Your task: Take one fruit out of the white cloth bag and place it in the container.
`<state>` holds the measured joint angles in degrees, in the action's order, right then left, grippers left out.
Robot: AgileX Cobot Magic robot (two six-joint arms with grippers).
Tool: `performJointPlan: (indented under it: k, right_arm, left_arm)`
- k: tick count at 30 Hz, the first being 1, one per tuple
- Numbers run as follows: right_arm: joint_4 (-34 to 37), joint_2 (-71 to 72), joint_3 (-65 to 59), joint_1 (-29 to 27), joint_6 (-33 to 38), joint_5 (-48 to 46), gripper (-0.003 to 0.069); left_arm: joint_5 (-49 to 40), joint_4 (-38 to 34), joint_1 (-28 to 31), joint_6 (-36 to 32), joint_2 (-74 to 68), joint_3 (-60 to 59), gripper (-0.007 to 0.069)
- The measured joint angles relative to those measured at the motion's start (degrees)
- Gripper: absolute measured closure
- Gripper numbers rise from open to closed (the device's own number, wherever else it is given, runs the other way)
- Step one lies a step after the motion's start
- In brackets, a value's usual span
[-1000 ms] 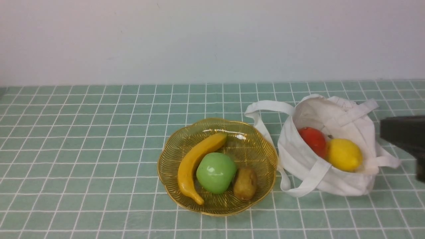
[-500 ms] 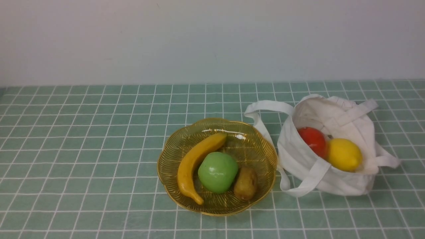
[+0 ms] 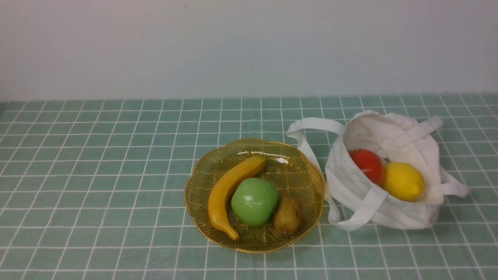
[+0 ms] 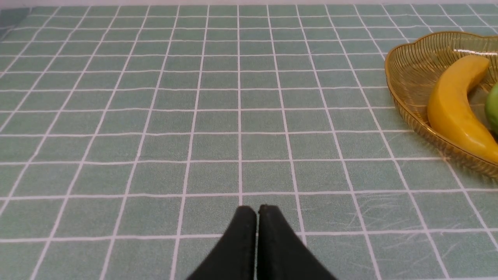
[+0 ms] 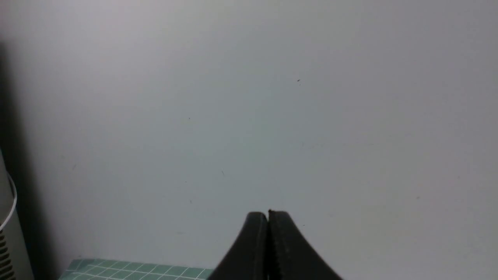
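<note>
Resting in the middle of the amber dish (image 3: 194, 186), the green apple (image 3: 254, 201) sits wedged between a banana (image 3: 229, 186) and a brown kiwi-like fruit (image 3: 288, 214) in the front view. That probably keeps it from rolling, and the placing looks done. Just beside the dish, the white cloth bag (image 3: 393, 217) slumps open on the counter (image 3: 97, 175), holding a red fruit (image 3: 365, 165) and a lemon (image 3: 403, 181).

In the left wrist view, the left fingers (image 4: 243, 229) are pressed together, gripping nothing, over checked counter well apart from the dish.

In the right wrist view, the right fingers (image 5: 255, 237) are likewise closed on nothing, aimed at the blank wall (image 5: 249, 97), seemingly parked out of the way.

No brand, label or writing is readable anywhere.
</note>
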<state>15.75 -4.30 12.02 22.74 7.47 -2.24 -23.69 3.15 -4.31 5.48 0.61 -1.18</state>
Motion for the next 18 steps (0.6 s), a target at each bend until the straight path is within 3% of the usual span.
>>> performJointPlan:
  k: [12, 18]
  right_arm:
    - [-1.6, 0.3, -2.3, -0.4, 0.0, -0.4, 0.0673]
    - [-10.4, 1.5, -7.0, -8.0, -4.9, -8.0, 0.0673]
  left_arm:
    - [0.0, 0.0, 0.0, 0.0, 0.0, 0.0, 0.0632]
    - [0.0, 0.0, 0.0, 0.0, 0.0, 0.0, 0.0632]
